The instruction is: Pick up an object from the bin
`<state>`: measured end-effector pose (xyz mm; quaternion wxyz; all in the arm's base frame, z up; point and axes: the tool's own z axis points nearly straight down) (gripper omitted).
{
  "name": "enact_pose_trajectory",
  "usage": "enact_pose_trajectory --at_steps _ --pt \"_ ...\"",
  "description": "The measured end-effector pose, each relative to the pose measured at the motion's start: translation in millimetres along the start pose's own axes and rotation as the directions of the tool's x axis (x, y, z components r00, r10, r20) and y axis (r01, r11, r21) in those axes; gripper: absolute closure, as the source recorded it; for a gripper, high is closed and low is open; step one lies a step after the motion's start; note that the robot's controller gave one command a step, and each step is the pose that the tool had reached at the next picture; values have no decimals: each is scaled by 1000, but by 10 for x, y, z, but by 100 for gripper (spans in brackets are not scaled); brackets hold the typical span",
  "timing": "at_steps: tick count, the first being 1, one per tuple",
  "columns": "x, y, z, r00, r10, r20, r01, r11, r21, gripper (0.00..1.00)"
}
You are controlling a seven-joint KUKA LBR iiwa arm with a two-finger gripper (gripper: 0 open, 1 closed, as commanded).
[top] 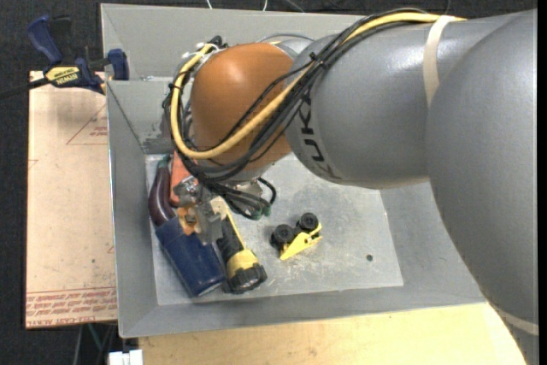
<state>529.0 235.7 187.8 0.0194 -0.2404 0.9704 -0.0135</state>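
The dark blue flat block (190, 262) lies in the near left corner of the bin (352, 256). It is turned at an angle, and its lower end is close to the front wall. A yellow and black torch (238, 262) lies touching its right side (it looks like a torch, but I am not sure of its kind), with its round black head toward the front wall. The jaws are low over the upper ends of these two things, just beside both. Whether they touch either one I cannot tell. I also cannot tell if the jaws are spread or pressed together, because the parts of the wrist cover them.

To the left of the jaws, near the left wall, a dark red curved thing (157, 199) lies beside the upper end of the block. To the right of the jaws a thin dark loop with some green (258, 203) hangs from the wrist, part of the robot's own cables. Further right, apart from this small heap, a small yellow and black toy vehicle (297, 238) lies alone on the bare grey floor.

Above the jaws is the round orange cover (235, 94) of the wrist, and yellow and black cables (256, 126) run around it. The thick grey arm (410, 98) comes in from the right and covers the back right part of the bin.
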Motion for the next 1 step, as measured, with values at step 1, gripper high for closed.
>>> enact_pose_trajectory --at_steps 1 --pt "136 109 -161 1000 20 -9 -20 1000 -2 100"
